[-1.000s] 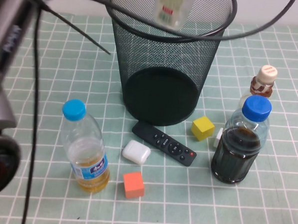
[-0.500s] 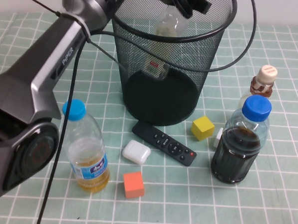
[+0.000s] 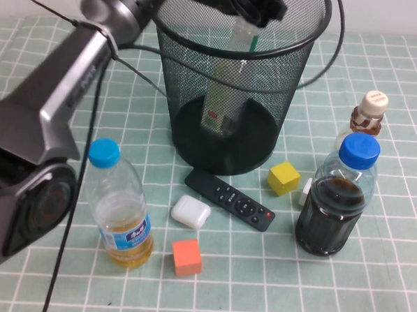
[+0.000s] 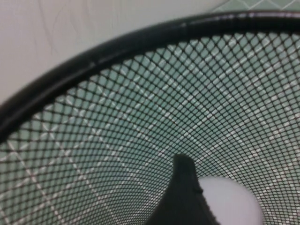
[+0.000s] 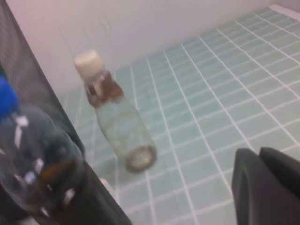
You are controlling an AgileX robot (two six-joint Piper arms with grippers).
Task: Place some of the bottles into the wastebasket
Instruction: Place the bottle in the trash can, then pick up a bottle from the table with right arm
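Dropping from my left gripper point(image 3: 255, 5), whose fingers are open, the clear bottle point(image 3: 222, 94) now stands inside the wastebasket point(image 3: 172, 77); right gripper point(image 5: 267, 187) waits near the small bottle point(image 3: 369, 113).

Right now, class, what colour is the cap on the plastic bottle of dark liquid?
Blue. The dark-liquid bottle's cap shows best in the high view.

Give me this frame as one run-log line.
left end effector: over wastebasket rim | clear bottle: upright inside | small brownish bottle: on table | right end effector: near it
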